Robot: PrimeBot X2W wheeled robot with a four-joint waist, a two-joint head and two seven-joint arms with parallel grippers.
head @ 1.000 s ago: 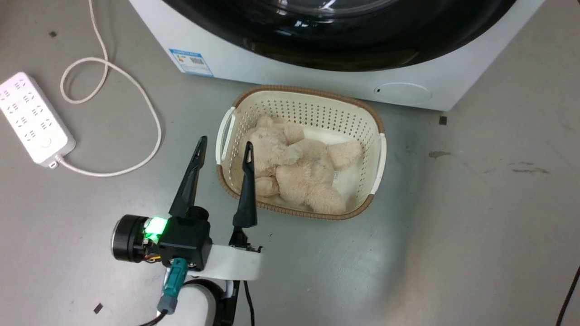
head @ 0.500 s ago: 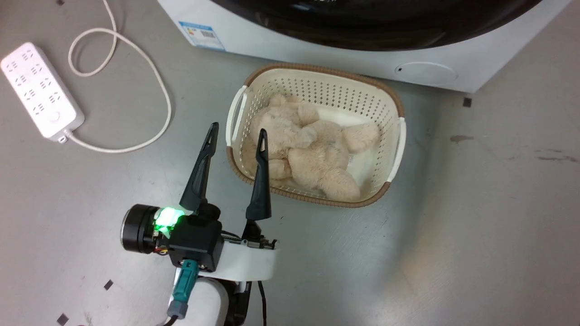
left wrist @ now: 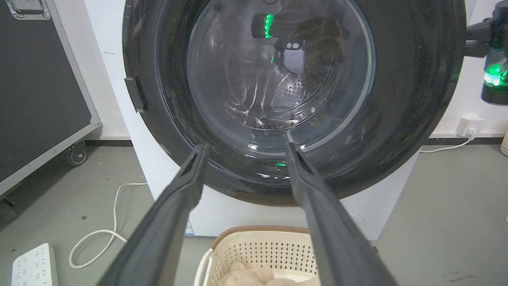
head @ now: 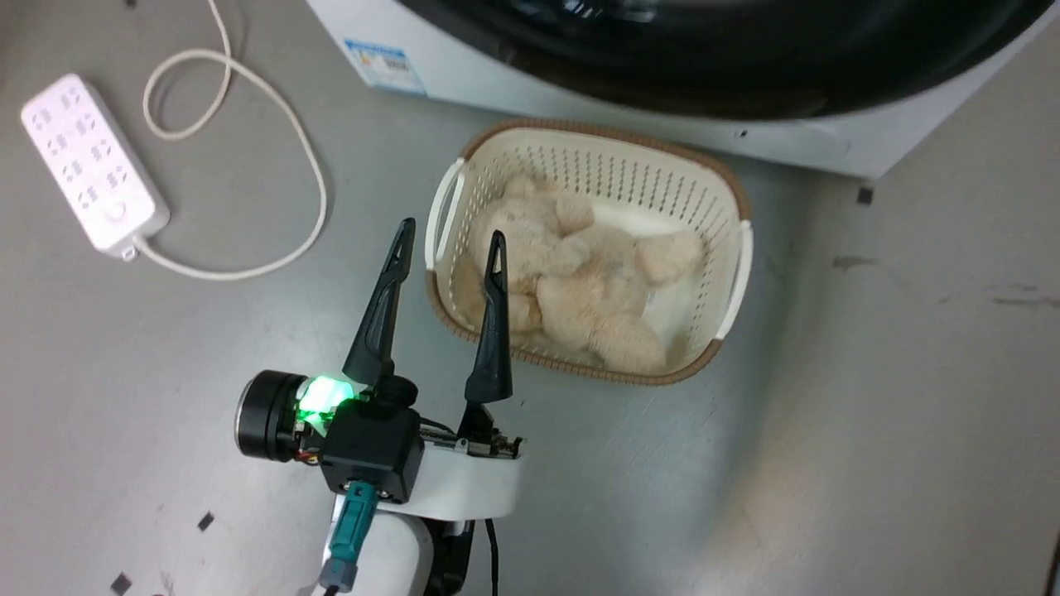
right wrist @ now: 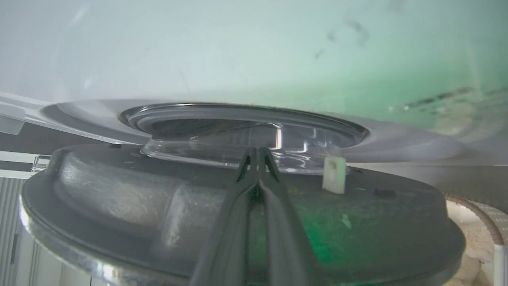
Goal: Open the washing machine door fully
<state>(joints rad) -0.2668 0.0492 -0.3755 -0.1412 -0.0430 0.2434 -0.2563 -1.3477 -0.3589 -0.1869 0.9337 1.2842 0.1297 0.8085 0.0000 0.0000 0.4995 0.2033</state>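
- The washing machine door (left wrist: 397,99) is hanging ajar on the machine's front, its inner face showing in the right wrist view.
- The right gripper (right wrist: 258,153) is pressing its two fingers together, tips lying over that inner face just beside the glass bowl.
- The left gripper (head: 451,236) is hovering with fingers spread wide, straddling the left rim of the basket (head: 596,170) in the head view.
- A plush toy (head: 580,290) is lying in the basket; a power strip (head: 91,161) is lying on the floor (head: 869,414), well left.
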